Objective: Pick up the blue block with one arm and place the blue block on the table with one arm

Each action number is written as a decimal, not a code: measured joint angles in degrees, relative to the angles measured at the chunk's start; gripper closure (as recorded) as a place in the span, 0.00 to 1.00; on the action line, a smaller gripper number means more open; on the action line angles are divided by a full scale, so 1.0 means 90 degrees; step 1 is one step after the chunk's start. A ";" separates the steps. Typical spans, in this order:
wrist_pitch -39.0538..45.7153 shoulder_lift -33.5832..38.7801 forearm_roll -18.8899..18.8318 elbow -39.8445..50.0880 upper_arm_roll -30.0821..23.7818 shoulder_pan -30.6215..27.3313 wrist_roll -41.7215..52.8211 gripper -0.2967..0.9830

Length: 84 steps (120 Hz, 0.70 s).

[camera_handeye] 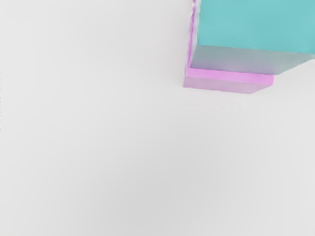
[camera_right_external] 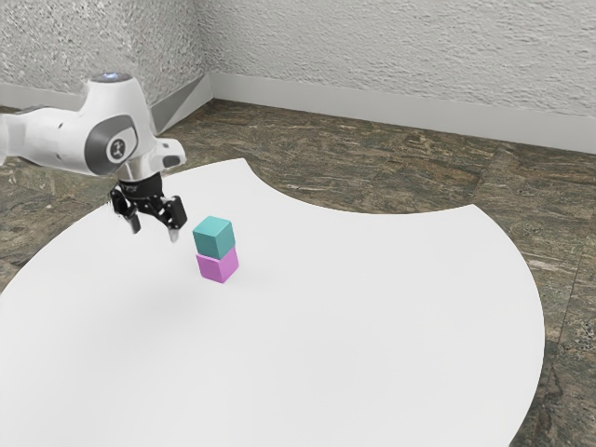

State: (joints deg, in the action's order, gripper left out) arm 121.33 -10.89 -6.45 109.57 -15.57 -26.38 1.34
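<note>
Over the white table [camera_right_external: 372, 326], toward the exterior view's left, we hold our gripper [camera_right_external: 155, 231] apart from the stacked blocks, just beside them in that view. Our arm [camera_right_external: 56, 140] reaches in from the exterior view's left, its white forearm nearly level before the wrist bends down, so the black hand points at the tabletop. Our pincer is released: its two fingers [camera_right_external: 174, 222] stand spread, tips downward. The blue block [camera_right_external: 214, 238], a teal cube, rests on top of the pink block [camera_right_external: 219, 266], which sits on the table. From the wrist camera we look down on the blue block's flat top and one of its side faces, with pink edging out beneath it along two sides. Behind the table we see a brown mottled floor [camera_right_external: 372, 177] and a rough pale wall [camera_right_external: 391, 56].
</note>
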 joint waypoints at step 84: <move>0.0050 -0.2258 -0.0069 -0.2285 0.0072 0.0617 0.0246 0.23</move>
State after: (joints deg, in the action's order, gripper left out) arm 121.78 -31.21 -7.07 89.00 -14.92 -20.83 3.55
